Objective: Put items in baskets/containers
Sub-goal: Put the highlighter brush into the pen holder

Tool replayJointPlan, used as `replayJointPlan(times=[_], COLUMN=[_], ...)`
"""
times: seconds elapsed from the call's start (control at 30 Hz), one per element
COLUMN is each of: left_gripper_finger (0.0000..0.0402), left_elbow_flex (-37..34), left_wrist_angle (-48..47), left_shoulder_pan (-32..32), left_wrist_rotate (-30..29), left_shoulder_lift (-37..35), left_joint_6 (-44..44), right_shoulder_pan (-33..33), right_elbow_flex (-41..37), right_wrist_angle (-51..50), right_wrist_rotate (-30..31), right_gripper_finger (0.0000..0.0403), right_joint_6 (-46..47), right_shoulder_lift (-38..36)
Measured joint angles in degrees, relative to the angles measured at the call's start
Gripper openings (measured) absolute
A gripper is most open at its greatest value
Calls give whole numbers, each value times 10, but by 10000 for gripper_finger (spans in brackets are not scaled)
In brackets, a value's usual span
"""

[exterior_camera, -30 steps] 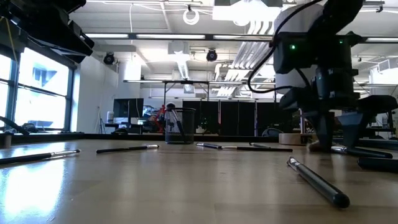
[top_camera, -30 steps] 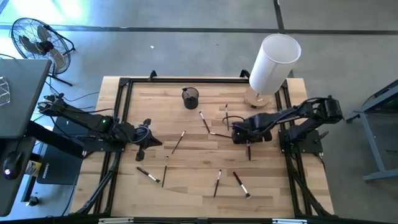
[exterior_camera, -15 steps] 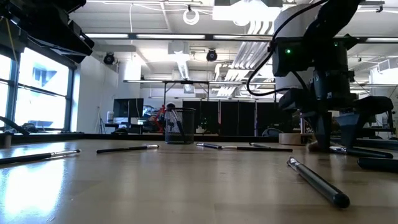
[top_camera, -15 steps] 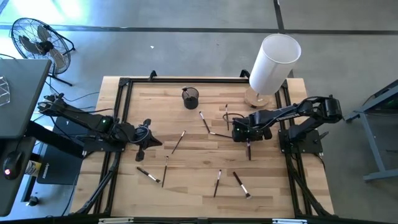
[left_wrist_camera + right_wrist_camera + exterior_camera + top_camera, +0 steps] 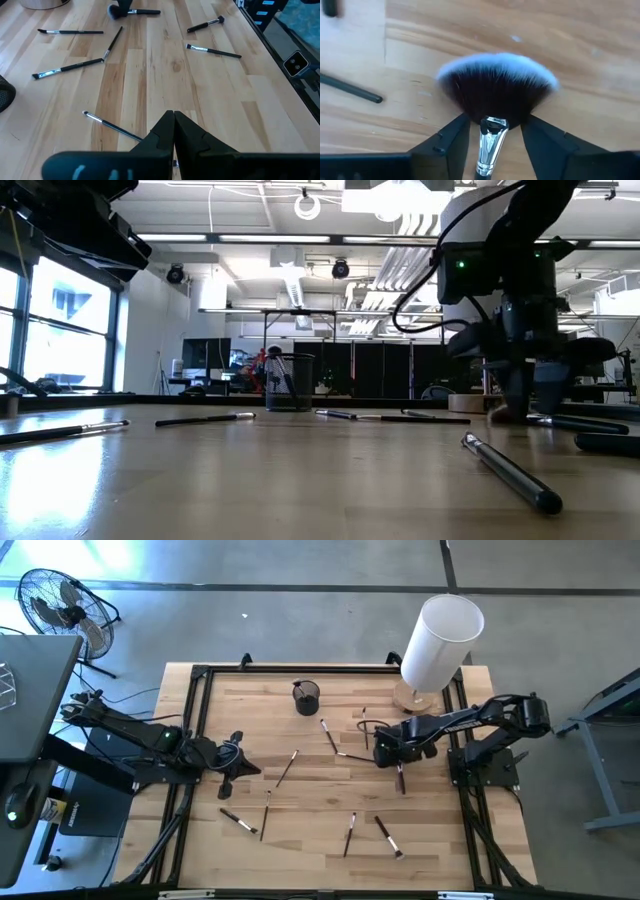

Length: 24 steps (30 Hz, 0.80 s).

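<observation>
A fan brush with a wide dark, white-tipped head (image 5: 497,87) lies on the table. My right gripper (image 5: 495,121) points down over it, open, one finger on each side of its silver ferrule (image 5: 491,135). In the high view this gripper (image 5: 390,752) is at the table's right, and the brush's handle (image 5: 401,780) reaches toward the near edge. The black mesh cup (image 5: 306,697) stands at the far middle. Several thin brushes lie flat about the table, such as one (image 5: 286,768) and another (image 5: 388,836). My left gripper (image 5: 240,766) waits shut at the left, above the wood (image 5: 173,125).
A tall white cylinder (image 5: 440,640) stands on a round wooden base (image 5: 415,698) at the far right corner, close behind my right arm. A black frame (image 5: 195,720) borders the table. Bare wood shows between the scattered brushes in the middle.
My right gripper has rolled a little about its downward line over the fan brush, staying low over the table. The brushes and the cup have kept their places.
</observation>
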Motion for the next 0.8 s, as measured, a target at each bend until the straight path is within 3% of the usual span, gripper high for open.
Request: replayJointPlan(times=[0.23, 0.57, 0.8], left_gripper_finger=[0, 0, 0], left_elbow_flex=[0, 0, 0], left_wrist_angle=[0, -3, -9], left_shoulder_pan=[0, 0, 0], left_wrist_rotate=[2, 11, 5], left_shoulder_lift=[0, 0, 0], left_joint_6=[0, 0, 0], right_shoulder_pan=[0, 18, 44], right_elbow_flex=[0, -1, -3], right_wrist_angle=[31, 38, 80], right_wrist_rotate=[9, -8, -1], right_gripper_finger=[29, 26, 21], right_joint_6=[-54, -26, -24], right_shoulder_lift=[0, -7, -75])
